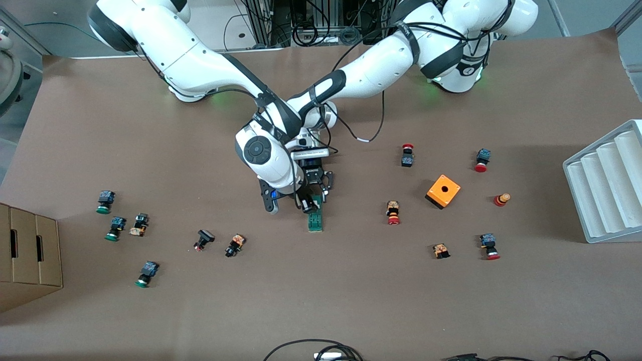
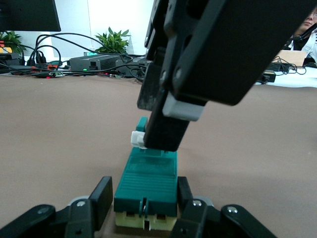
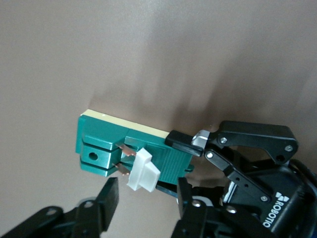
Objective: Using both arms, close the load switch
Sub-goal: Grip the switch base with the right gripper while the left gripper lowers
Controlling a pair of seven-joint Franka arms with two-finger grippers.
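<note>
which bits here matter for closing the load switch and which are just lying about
In the job:
- green load switch, mid-table
- left gripper, clamped on its end
- right gripper, around its white tab

Lying about:
- orange box
- scattered push buttons
- white tray
- cardboard box

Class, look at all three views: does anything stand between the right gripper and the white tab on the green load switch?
Nothing visible does. The left gripper clamps one end of the load switch, and the right gripper has its fingers either side of the white tab with only air between.
</note>
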